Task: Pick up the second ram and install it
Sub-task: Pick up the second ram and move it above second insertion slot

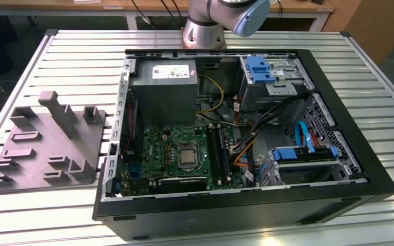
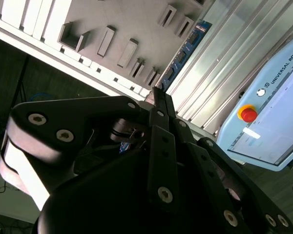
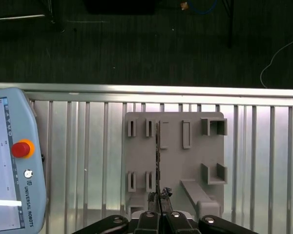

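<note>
A table of silvery metal slats (image 3: 263,161) stands over a dark floor (image 3: 136,48). On it lie a grey slotted holder plate (image 3: 173,165) and a pale blue teach pendant (image 3: 10,165). The gripper (image 3: 159,199) has its fingers closed on the second ram (image 2: 188,51), a slim blue-green board with black chips, seen edge-on over the plate in the first wrist view.

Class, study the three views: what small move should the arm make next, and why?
Probably begin carrying the second ram toward the open computer case. In the first wrist view the end effector appears shut on it, edge-on above the gray fixture, and the motherboard slots lie inside the case.
</note>
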{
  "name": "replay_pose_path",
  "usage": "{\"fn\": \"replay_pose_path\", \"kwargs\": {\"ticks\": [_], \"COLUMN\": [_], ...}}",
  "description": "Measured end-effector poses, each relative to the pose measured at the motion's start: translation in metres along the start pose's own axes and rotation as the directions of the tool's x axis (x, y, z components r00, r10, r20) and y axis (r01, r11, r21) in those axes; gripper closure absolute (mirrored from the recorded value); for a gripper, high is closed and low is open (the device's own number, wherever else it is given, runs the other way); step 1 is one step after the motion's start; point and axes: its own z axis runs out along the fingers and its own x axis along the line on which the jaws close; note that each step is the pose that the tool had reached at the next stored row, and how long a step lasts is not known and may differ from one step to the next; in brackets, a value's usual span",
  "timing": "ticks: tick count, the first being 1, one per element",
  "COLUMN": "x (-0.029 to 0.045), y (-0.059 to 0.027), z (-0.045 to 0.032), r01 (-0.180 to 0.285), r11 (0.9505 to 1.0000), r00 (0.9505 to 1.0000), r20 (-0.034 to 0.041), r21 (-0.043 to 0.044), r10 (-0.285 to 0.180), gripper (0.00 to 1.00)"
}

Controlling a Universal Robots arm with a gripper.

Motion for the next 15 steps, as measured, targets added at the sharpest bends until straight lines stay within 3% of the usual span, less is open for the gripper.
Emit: {"fn": "replay_pose_path", "kwargs": {"ticks": [8,15], "x": [0.0000,0.0001], "y": [-0.0041,-0.0151], "z": [0.0000,0.0000], "r01": [0.000,0.000], "r11": [1.0000,1.0000], "r00": [1.0000,1.0000], "r20": [0.0000,-0.0001], "r21": [0.0000,0.0000], "r10": [0.000,0.000], "gripper": [0.89,0.89]}}
